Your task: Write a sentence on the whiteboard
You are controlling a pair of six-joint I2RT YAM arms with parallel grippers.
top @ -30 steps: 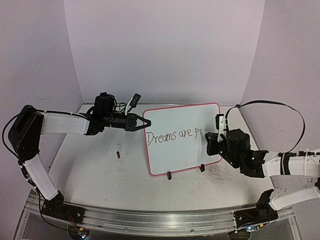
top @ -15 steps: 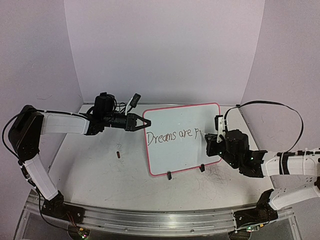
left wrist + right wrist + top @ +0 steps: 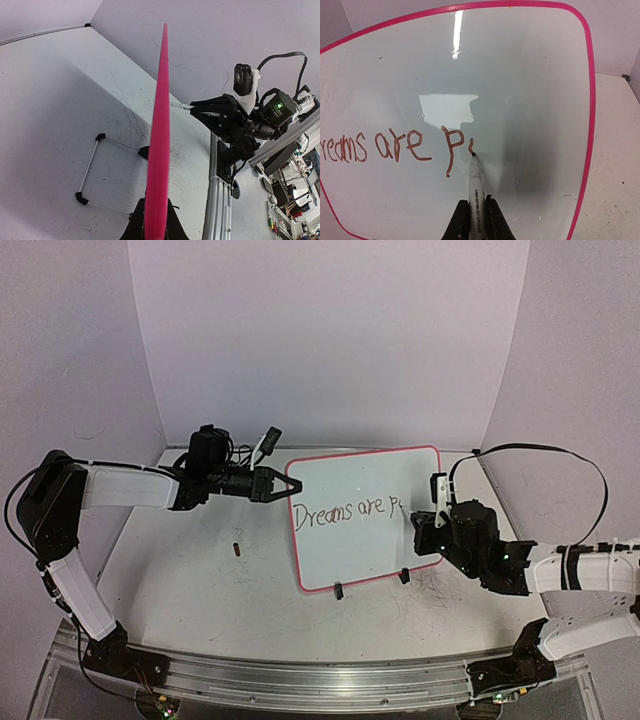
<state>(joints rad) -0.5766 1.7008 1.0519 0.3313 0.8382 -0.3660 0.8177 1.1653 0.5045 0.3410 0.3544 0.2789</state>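
Marker (image 3: 476, 190) tip apparently on whiteboard (image 3: 530, 75), sentence (image 3: 395, 146) unfinished

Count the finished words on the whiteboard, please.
2: "Dreams" at the left, "are" just right of it. A third, only "p" so far, follows at the marker tip.

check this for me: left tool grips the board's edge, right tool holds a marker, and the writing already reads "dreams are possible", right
Not quite. The right wrist view shows the writing reaches only "Dreams are p" and the first stroke of the next letter. The rest is right: the left tool grips the edge of the board and the right tool holds a marker.
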